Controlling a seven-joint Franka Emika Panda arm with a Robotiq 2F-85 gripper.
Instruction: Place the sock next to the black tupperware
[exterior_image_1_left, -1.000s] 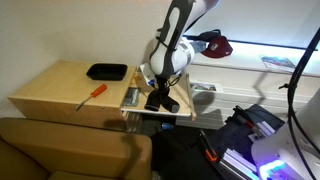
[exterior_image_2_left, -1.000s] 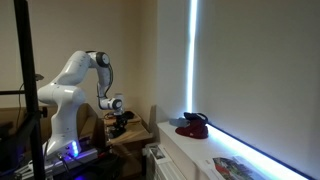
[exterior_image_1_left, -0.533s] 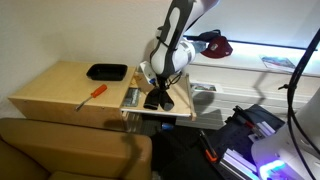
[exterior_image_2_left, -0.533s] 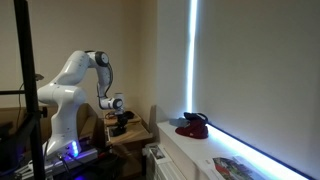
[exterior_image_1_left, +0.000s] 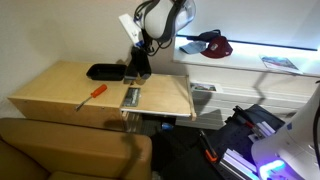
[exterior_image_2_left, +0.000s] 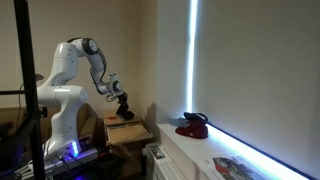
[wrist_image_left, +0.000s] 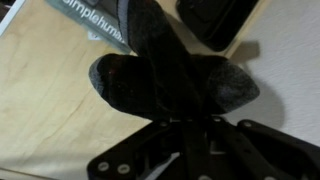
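The black sock (wrist_image_left: 165, 75) hangs limp from my gripper (wrist_image_left: 186, 122), which is shut on it. In an exterior view the gripper (exterior_image_1_left: 141, 52) holds the sock (exterior_image_1_left: 138, 67) above the wooden table, just beside the right end of the black tupperware (exterior_image_1_left: 105, 71). The wrist view shows the tupperware (wrist_image_left: 215, 18) at the top edge, beyond the sock. The gripper (exterior_image_2_left: 119, 98) and the dangling sock (exterior_image_2_left: 123, 109) also show small in an exterior view. My fingertips are buried in the dark fabric.
An orange-handled screwdriver (exterior_image_1_left: 92, 96) lies on the wooden table (exterior_image_1_left: 60, 85) near its front. A printed booklet (exterior_image_1_left: 131, 97) lies under the sock. A dark red cap (exterior_image_1_left: 212, 44) rests on the white sill. A sofa back (exterior_image_1_left: 60, 145) fills the foreground.
The gripper shut on the sock at the table's right end, lifted it, and carried it up and toward the black tupperware.
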